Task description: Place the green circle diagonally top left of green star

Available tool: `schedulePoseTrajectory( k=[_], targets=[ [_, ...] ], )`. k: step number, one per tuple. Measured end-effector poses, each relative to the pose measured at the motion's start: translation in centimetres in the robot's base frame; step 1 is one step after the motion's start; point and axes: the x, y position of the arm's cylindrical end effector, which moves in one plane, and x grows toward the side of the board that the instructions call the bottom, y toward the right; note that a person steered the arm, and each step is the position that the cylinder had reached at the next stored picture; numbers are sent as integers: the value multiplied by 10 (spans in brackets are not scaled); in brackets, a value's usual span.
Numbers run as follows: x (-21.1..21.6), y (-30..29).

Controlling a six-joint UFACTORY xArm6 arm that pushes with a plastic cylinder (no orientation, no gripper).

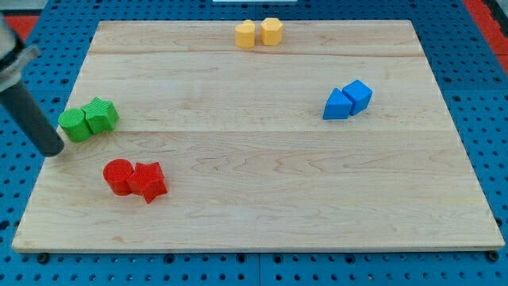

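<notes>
My tip sits at the board's left edge, just lower left of the green circle. No jaws on it, it's a bare rod, so it grips nothing and isn't quite touching the circle. The circle sits pressed against the green star, on the star's lower left. It needs to end up upper left, so I'd guess a push toward the frame's top, from below the circle.

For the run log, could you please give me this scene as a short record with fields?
tip: my tip at the board's left edge, just lower left of the green circle
green pair: green circle touching green star, circle on the view's left
red pair: two red blocks, touching, lower left
yellow pair: two yellow blocks, top edge
blue pair: two blue blocks, right
board: wooden board
</notes>
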Motion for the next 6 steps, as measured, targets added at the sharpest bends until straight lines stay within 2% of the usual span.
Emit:
schedulePoseTrajectory(
  k=[1, 2, 6],
  targets=[
    [-29, 1],
    [-35, 19],
    [-21, 130]
  ],
)
